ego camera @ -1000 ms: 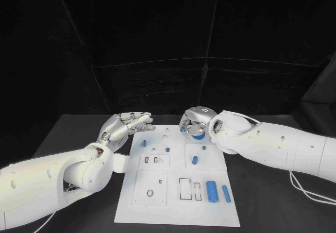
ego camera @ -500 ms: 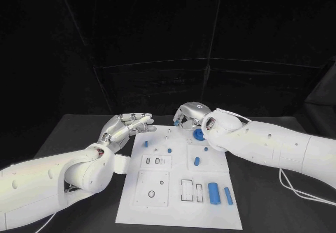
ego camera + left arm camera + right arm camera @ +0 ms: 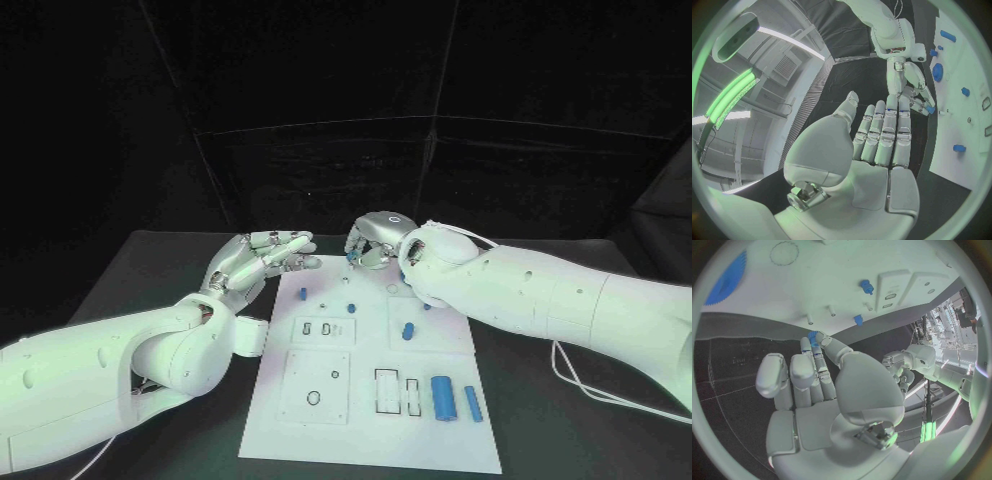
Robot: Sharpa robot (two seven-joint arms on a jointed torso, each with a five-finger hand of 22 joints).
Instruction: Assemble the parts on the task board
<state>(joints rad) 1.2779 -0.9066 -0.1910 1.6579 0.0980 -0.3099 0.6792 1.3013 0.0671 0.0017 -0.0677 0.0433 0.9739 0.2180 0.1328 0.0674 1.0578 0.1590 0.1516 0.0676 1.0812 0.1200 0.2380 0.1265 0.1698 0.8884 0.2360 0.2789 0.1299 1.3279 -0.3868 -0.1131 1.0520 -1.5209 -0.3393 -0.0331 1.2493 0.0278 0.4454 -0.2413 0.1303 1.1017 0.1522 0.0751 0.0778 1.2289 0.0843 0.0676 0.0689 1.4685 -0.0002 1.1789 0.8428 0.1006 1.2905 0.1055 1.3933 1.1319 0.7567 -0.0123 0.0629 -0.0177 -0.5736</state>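
The right hand (image 3: 372, 240) has swung from over the round blue part (image 3: 726, 277) toward the far left corner of the board (image 3: 368, 440), and now hangs at that far edge, a small blue part (image 3: 814, 336) pinched at its fingertips (image 3: 820, 342); the other fingers are curled close beside it. The shift suggests a pick already made and a carry under way, with the piece still to be seated somewhere on the board. In the left wrist view the same blue piece (image 3: 930, 108) shows at the tips of the right hand, just off the board's edge. The left hand (image 3: 263, 258) has barely stirred over the past second: it hovers beside the board's far left corner, fingers straight and close together, thumb apart, holding nothing and touching nothing. On the board, two thin pegs (image 3: 831, 311) stand near the far edge with small blue parts (image 3: 302, 294) close by; another short blue piece (image 3: 407, 330) lies mid-board, and two long blue cylinders (image 3: 444, 400) rest side by side near the right edge, close to the robot. Most of the assembly seems still ahead.
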